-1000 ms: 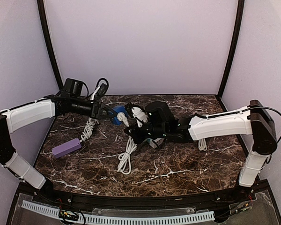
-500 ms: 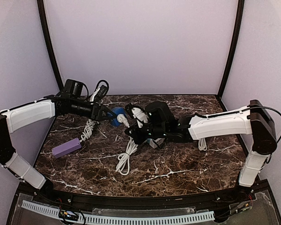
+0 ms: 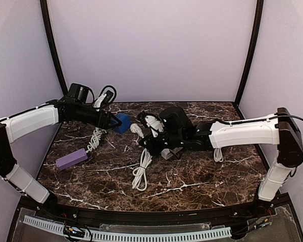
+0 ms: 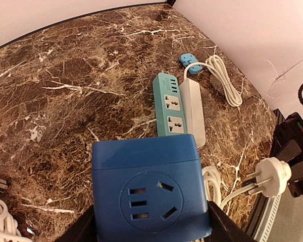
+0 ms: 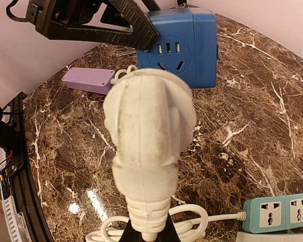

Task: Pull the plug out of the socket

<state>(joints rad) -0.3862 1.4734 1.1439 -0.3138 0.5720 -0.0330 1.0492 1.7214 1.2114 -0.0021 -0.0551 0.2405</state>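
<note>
Marbled brown desk [image 3: 202,176] lies beneath the blue socket [image 3: 123,122], which hangs above its back left, clamped between the left tool [image 3: 115,122] fingers. Just right, apart from it, the white plug [image 3: 136,129] sits pinched in the closed right tool [image 3: 144,135].

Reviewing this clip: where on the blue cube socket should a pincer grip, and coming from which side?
Clamp the blue cube socket across two opposite flat side walls, coming from the left, away from the face turned to the white plug. The parallel walls give a square seat, and that face stays clear. The left pincer holds it so.
</note>
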